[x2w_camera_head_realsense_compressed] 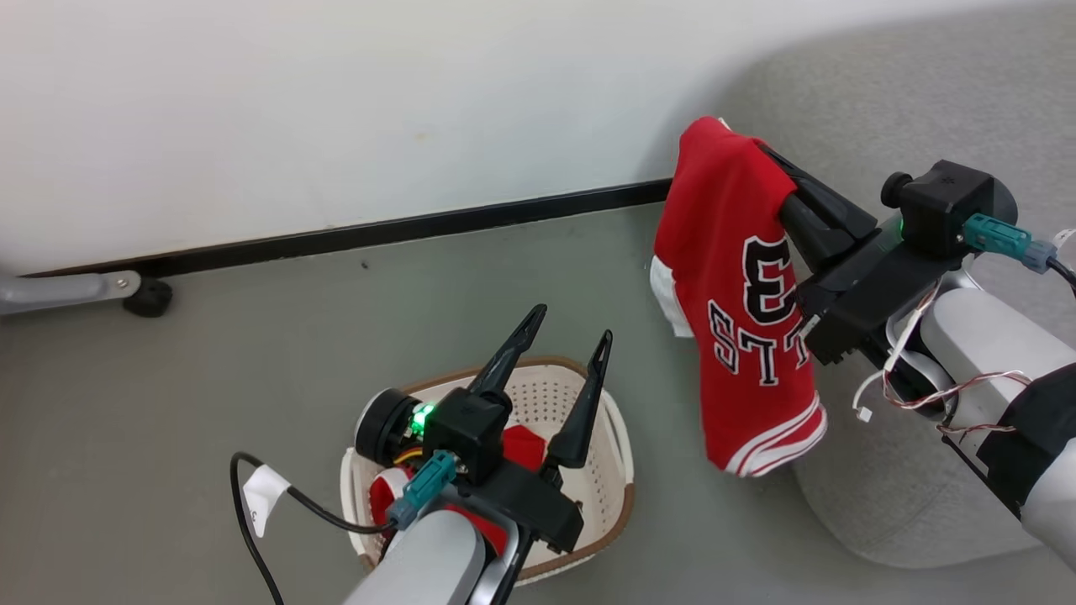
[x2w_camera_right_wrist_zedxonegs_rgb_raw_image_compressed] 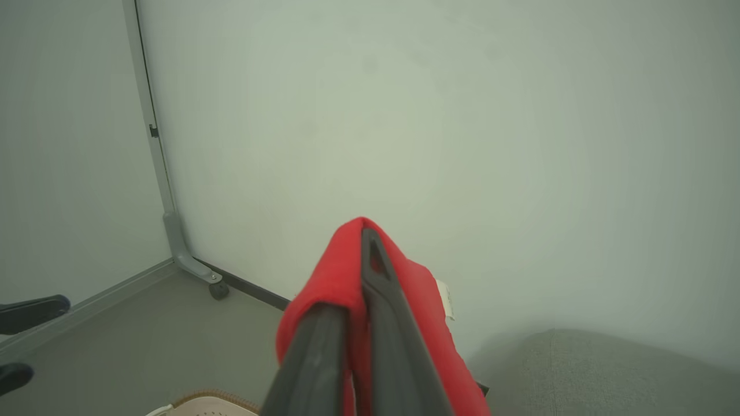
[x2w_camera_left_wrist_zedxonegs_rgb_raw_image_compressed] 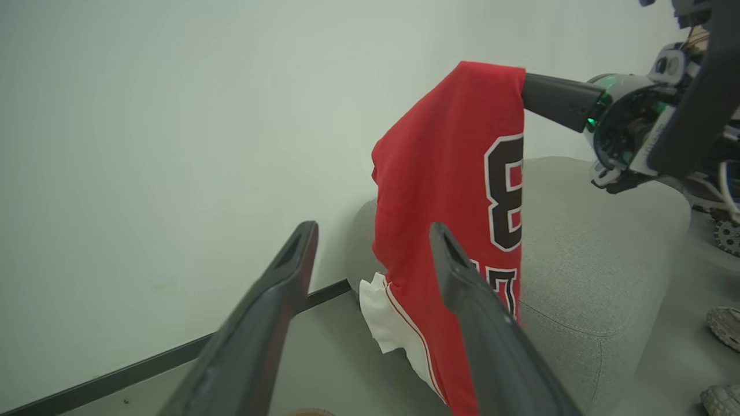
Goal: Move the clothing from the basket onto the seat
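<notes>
Beside the seat [x2w_camera_head_realsense_compressed: 883, 487], the jersey [x2w_camera_head_realsense_compressed: 723, 252] hangs vertically, its number upside down.

A castor-footed grey leg [x2w_camera_head_realsense_compressed: 67, 288] rests by the black baseboard [x2w_camera_head_realsense_compressed: 420, 223]

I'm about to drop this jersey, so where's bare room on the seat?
The seat's grey top, from the wall to the hanging jersey, is bare. Also free: the floor between basket and seat. Crowded: the basket, left gripper over a second red garment.
</notes>
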Controlling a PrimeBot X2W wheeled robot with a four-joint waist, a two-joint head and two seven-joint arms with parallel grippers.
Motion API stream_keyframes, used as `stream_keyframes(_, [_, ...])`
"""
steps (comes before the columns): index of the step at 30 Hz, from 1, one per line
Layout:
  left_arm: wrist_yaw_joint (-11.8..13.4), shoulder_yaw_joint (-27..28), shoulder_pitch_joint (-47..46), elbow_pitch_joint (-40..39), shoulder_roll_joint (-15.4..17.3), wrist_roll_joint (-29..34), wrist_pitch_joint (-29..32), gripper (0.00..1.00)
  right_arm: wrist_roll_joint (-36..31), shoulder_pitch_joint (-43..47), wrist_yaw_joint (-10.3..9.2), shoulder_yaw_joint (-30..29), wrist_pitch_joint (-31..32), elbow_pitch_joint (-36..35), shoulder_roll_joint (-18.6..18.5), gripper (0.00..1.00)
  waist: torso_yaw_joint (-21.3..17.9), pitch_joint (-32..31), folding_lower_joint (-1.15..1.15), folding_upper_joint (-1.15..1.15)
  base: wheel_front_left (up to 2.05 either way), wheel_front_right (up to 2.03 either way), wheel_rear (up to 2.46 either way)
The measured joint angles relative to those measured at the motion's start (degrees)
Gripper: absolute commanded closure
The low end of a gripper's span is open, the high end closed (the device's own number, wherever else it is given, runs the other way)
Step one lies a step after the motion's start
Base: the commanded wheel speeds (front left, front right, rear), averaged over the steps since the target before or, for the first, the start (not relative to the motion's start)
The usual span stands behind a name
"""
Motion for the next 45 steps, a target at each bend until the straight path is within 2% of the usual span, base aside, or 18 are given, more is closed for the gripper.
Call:
stream_keyframes(8, [-0.9, -1.5, -0.1, 0.1, 0.0, -0.9, 0.0, 0.00, 0.4, 0.0, 0.00, -0.7, 0.0, -0.8, -0.3, 1.00, -4.8, 0.4, 0.00, 0.00, 0.00, 0.00, 0.00])
stream_keyframes(21, [-1.2, -1.3, -0.3, 0.8, 0.0, -1.4, 0.0, 0.00, 1.2, 1.1, 0.00, -2.5, 0.0, -2.8, 1.4, 1.00, -11.4, 0.2, 0.00, 0.00, 0.00, 0.00, 0.00])
stream_keyframes(28, [-1.4, -1.8, -0.4, 0.8, 0.0, -1.5, 0.0, 0.00, 1.2, 1.6, 0.00, -3.7, 0.0, -3.4, 1.0, 1.00, -15.3, 0.1, 0.00, 0.00, 0.00, 0.00, 0.00])
stream_keyframes(34, [-1.2, -5.4, -1.0, 0.0, 0.0, -2.8, 0.0, 0.00, 1.1, 2.4, 0.00, -7.5, 0.0, -3.9, -2.6, 1.00, -17.0, 0.8, 0.00, 0.00, 0.00, 0.00, 0.00])
stream_keyframes(45, [0.4, -10.1, -4.2, -0.6, 0.1, -3.4, 0.0, 0.00, 0.4, -3.5, 0.00, -17.0, 0.0, -0.9, -9.6, 1.00, -16.0, 5.0, -0.01, 0.00, 0.00, 0.00, 0.00])
